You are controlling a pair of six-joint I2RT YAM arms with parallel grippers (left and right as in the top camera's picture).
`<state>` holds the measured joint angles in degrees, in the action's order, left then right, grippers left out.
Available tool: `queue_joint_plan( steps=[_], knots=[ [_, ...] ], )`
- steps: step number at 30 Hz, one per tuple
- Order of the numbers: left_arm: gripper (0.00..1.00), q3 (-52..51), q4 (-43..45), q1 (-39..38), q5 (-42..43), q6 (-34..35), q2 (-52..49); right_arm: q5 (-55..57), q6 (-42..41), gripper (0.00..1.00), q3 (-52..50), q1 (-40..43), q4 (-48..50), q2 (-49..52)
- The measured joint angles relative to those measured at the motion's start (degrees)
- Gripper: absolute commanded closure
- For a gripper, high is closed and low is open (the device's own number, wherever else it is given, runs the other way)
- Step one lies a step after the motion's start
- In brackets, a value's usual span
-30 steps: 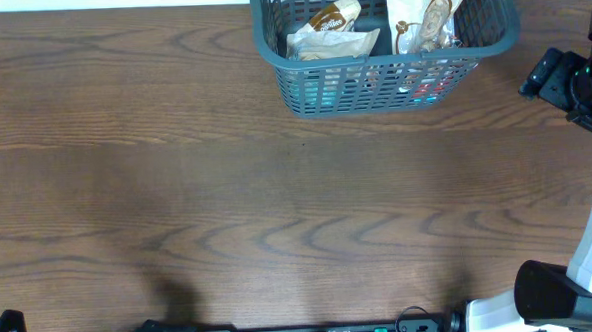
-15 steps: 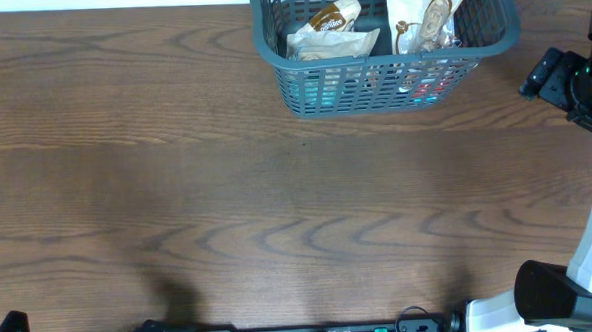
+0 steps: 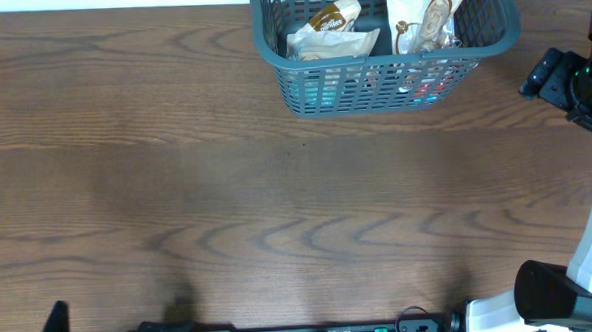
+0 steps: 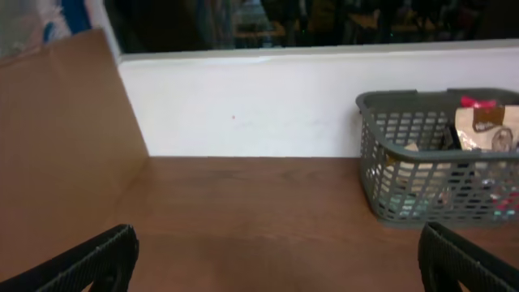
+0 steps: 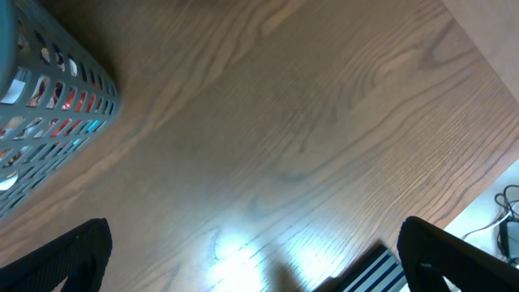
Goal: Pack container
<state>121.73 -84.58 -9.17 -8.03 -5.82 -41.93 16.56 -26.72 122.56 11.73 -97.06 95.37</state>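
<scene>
Brown wood-grain tabletop [image 3: 278, 207] fills most of the overhead view, and no loose item shows on it. The container [image 3: 373, 91] stands at the far edge, right of centre, just where it stood a second ago. The right arm [image 3: 573, 84] beside it has not shifted either. The one change is at the near left corner, where a dark sliver of the left arm [image 3: 53, 329] now shows a little further right than before. That is a small stir near the arm's resting place rather than a reach, so I judge the packing to be done or nearly so, with nothing visible left to fetch. The left end effector [image 4: 276, 239] has its fingers spread wide with nothing between them. It is high and well apart from the container [image 4: 422, 174], which lies ahead and to the right in its wrist view, against the white back wall. The right end effector [image 5: 255, 227] is likewise spread and empty. It hangs over bare wood near the container's right near corner without touching it, and only a lattice corner [image 5: 49, 122] shows at the upper left of its view. Inside the container two brown-and-white packets [image 3: 330, 29] [image 3: 425, 15] lean upright, and red and teal packs [image 3: 423, 85] glint through the slots lower down, too hidden to name.
</scene>
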Motion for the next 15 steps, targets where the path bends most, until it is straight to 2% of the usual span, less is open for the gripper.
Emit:
queue_joint_plan(
  steps=[6, 15],
  knots=[
    [0.01, -6.2, 6.5, 3.7, 5.2, -2.3, 0.5, 0.0, 0.0, 0.01, 0.0, 0.0, 0.0, 0.0],
    [0.01, -27.4, 25.9, 6.6, 9.8, -3.2, 8.9, 0.0, 0.0, 0.01, 0.0, 0.0, 0.0, 0.0]
  ],
)
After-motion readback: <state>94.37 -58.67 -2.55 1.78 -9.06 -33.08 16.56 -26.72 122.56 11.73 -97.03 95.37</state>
